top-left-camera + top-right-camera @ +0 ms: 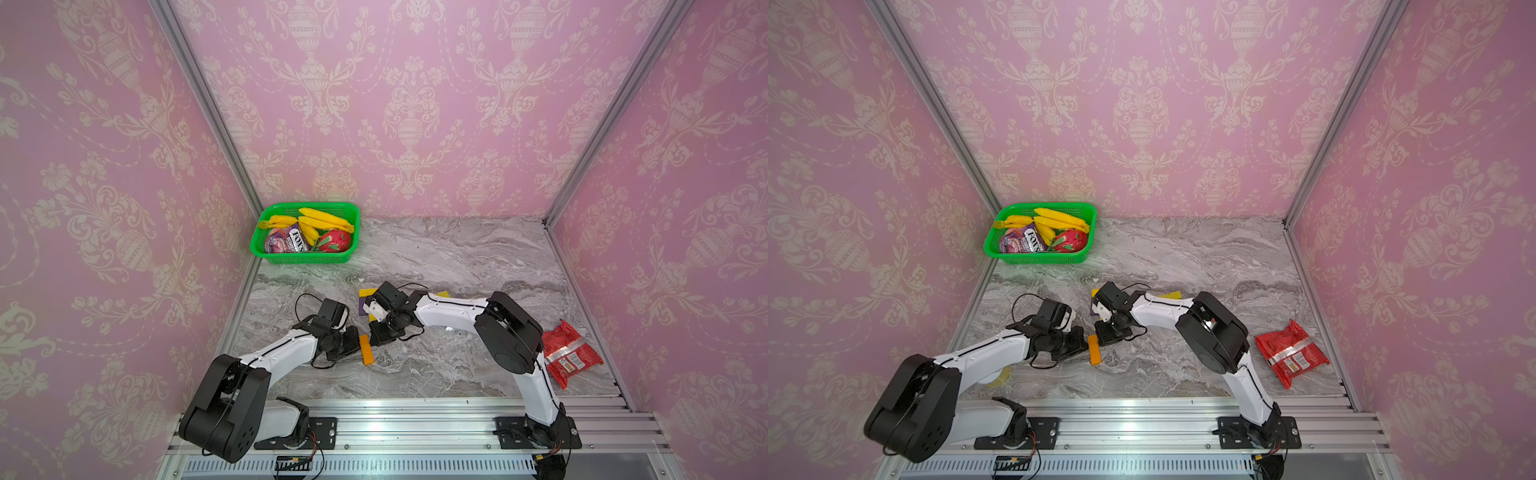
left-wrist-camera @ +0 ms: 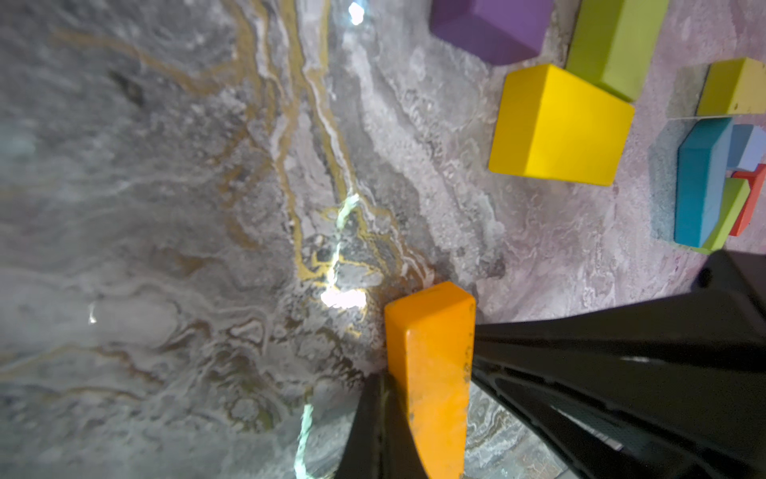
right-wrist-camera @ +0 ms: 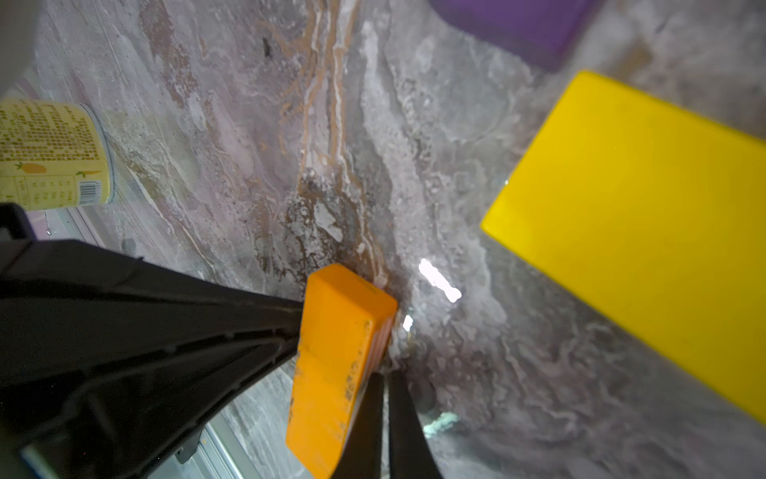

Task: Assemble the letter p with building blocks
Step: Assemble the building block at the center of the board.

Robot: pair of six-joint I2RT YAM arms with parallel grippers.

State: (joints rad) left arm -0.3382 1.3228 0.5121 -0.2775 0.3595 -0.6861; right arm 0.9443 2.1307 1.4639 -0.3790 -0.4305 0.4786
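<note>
two shut claws of mine, left gripper (image 2: 379, 398) and right gripper (image 3: 385, 398), are sandwiching the orange block (image 2: 431, 373) (neither is grasping it); i'm aiming to press evenly so it isn't twisting.

Both top views look steeply down from high at the front onto the whole counter (image 1: 457, 257). Each wrist view sits close, both sharing the orange block (image 2: 431, 373).

Your marble tabletop (image 1: 457, 257) carries a green basket (image 1: 266, 254) in its far left corner and a red packet (image 1: 571, 353) near the right edge. Mid-table, an orange block (image 1: 365, 350) stands on edge, with a yellow block (image 2: 559, 124), a purple block (image 2: 497, 29) and a lime green block (image 2: 613, 41) lying near it, and a yellow can (image 3: 49, 153) towards your front left
</note>
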